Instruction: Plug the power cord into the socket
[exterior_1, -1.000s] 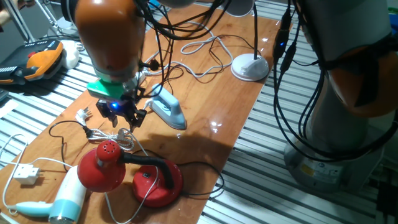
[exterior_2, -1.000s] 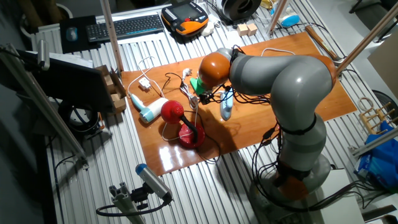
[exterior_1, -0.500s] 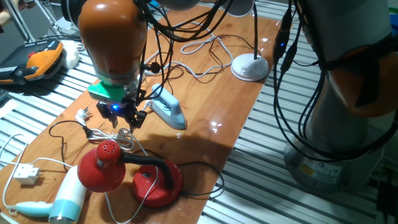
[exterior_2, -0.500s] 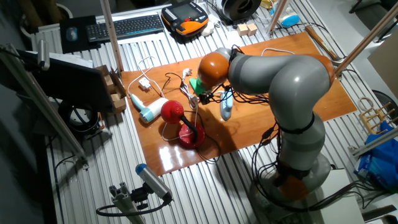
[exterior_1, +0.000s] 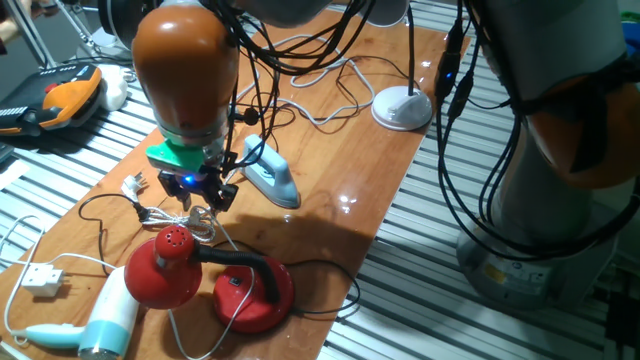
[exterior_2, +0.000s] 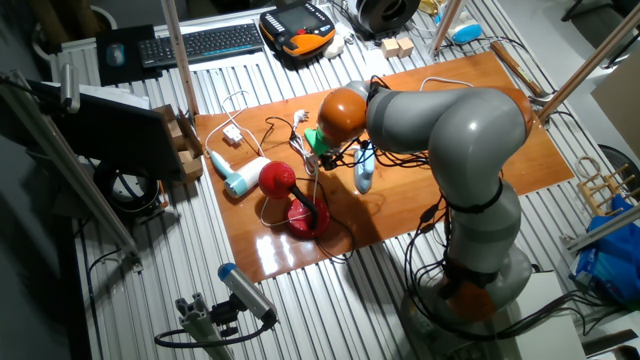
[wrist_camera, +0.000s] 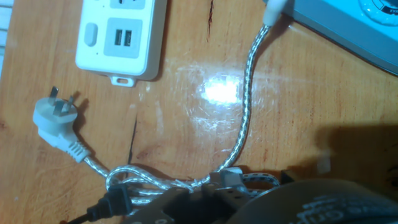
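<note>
- The gripper (exterior_1: 197, 190) hangs just above the table (exterior_1: 330, 160), fingers splayed apart, nothing between them; 
- the socket (wrist_camera: 122, 38) lies flat just beyond it in the hand view, USB end nearest; 
- a grey-white plug (wrist_camera: 52, 119) with bundled braided cord (wrist_camera: 155, 185) lies beside and beneath the gripper; 
- the power cord (exterior_1: 330, 92) loops well away, past the iron (exterior_1: 270, 180).

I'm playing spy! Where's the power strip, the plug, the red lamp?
power strip (wrist_camera: 142, 51), hand view, its white top.
plug (wrist_camera: 51, 119), hand view, its body.
red lamp (exterior_1: 160, 272), one fixed view, its shade.
</note>
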